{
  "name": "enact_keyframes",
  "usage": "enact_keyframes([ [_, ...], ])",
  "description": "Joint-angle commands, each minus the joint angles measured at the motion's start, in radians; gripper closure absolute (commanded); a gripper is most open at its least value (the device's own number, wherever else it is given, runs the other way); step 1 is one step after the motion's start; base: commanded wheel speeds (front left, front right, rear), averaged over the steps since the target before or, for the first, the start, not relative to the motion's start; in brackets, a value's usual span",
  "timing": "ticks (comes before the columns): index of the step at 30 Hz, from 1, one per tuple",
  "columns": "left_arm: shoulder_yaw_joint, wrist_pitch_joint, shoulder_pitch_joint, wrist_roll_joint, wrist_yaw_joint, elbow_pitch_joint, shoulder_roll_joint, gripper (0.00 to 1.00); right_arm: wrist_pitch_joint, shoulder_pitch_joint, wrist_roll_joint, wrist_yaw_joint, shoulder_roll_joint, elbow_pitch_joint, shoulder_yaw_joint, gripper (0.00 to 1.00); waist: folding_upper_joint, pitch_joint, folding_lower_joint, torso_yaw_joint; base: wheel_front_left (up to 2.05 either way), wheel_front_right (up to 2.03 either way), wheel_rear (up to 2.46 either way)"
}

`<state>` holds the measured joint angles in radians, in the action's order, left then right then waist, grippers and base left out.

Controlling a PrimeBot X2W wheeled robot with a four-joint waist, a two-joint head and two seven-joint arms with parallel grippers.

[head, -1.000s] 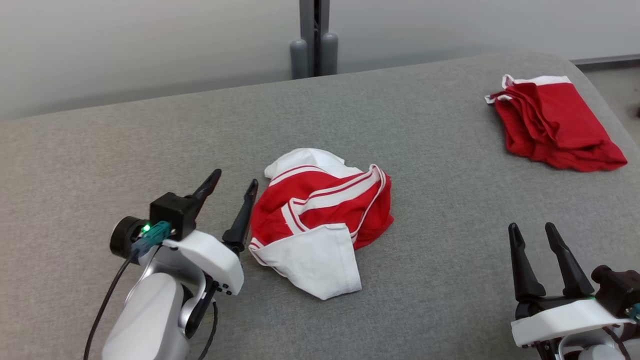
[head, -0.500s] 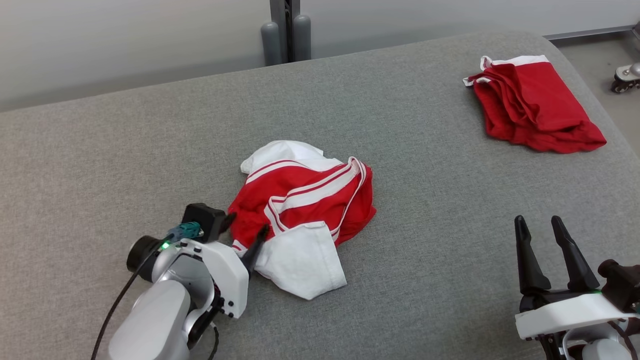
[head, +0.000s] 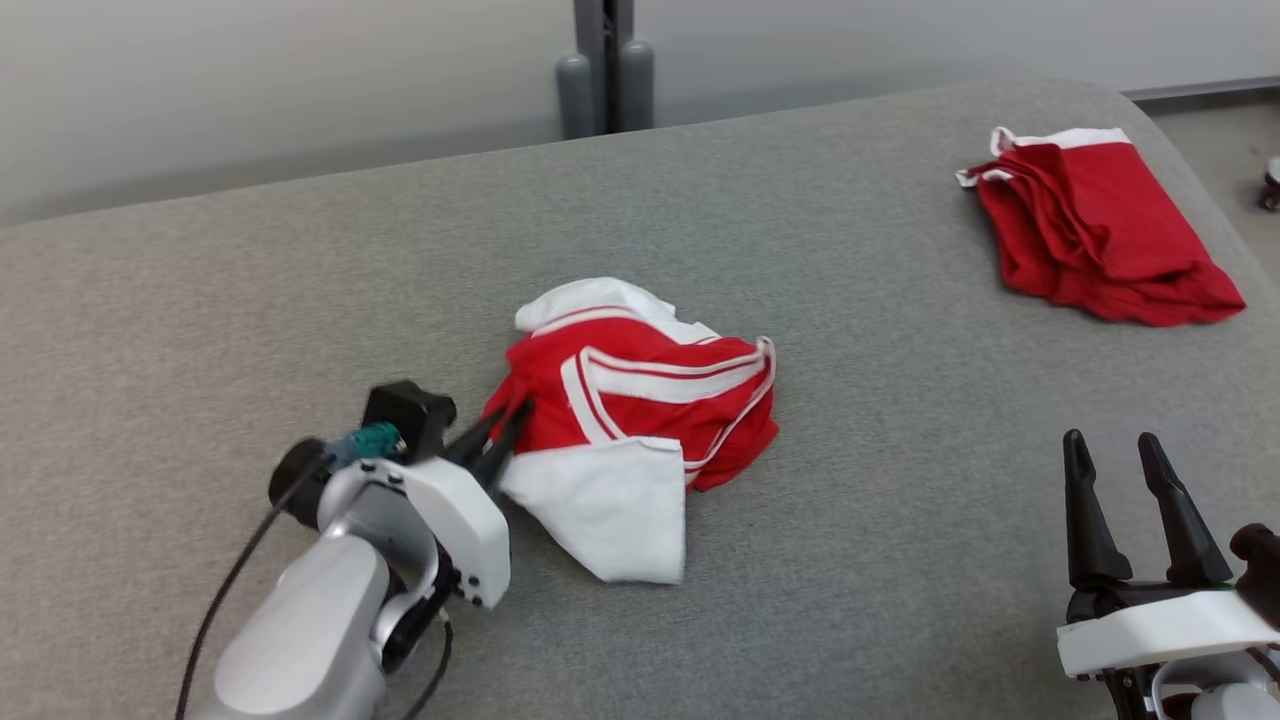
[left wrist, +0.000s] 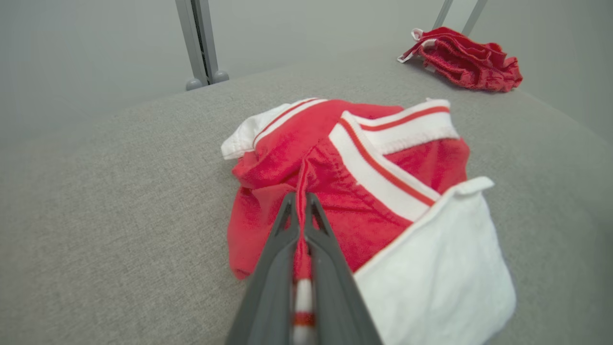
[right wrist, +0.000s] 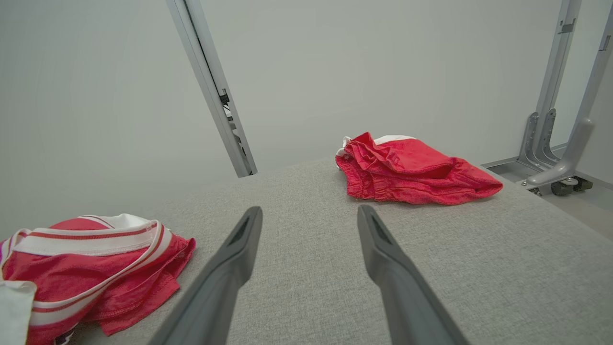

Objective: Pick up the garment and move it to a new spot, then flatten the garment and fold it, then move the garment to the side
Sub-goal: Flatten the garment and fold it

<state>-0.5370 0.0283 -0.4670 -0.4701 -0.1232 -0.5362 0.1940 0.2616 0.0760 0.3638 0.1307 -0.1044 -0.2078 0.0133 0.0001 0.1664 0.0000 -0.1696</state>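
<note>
The left gripper (head: pixel 508 420) has its two dark fingers pressed together on a ridge of red cloth at the left edge of the crumpled red garment with white bands and a white panel (head: pixel 650 400). In the left wrist view, a red-and-white striped hem runs between the fingers of this gripper (left wrist: pixel 297 201) where they pinch the garment (left wrist: pixel 364 158). The garment lies in a heap near the middle of the grey woven fabric surface (head: pixel 300 260).

The right gripper (head: pixel 1110 440) has its fingers spread wide and grips nothing. It sits over the near right part of the surface, well apart from the garment.

A folded red cloth with a white edge (head: pixel 1095 230) lies at the far right corner. Behind the surface stands a pale grey wall (head: pixel 250 80) with a grey metal post (head: pixel 605 60) against it. The right wrist view shows a grey metal frame on casters (right wrist: pixel 565 143) at the right.
</note>
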Motion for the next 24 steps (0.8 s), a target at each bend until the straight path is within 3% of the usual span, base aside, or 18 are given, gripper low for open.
enact_keyframes([
  [1,0.01,-0.008,-0.023,-0.006,0.003,0.006,0.006,1.0,0.005,-0.004,-0.002,0.0,-0.006,0.006,0.002,0.0,-0.0001,-0.007,0.0,0.018,0.0,0.0,0.0],
  [7,0.085,-0.105,-0.026,-0.032,0.046,0.063,0.027,1.0,0.005,-0.01,-0.013,0.0,-0.016,0.008,0.009,0.0,-0.0001,-0.03,0.0,0.094,0.0,0.0,0.0],
  [14,0.199,-0.215,0.114,-0.12,0.106,0.055,0.044,1.0,0.005,-0.016,-0.02,0.0,-0.023,0.001,0.008,0.0,-0.0001,-0.053,0.0,0.166,0.0,0.0,0.0],
  [24,0.25,-0.283,0.26,-0.156,0.106,-0.024,0.016,0.98,0.005,-0.024,-0.022,0.0,-0.037,-0.01,0.0,0.0,-0.0001,-0.073,0.0,0.198,0.0,0.0,0.0],
])
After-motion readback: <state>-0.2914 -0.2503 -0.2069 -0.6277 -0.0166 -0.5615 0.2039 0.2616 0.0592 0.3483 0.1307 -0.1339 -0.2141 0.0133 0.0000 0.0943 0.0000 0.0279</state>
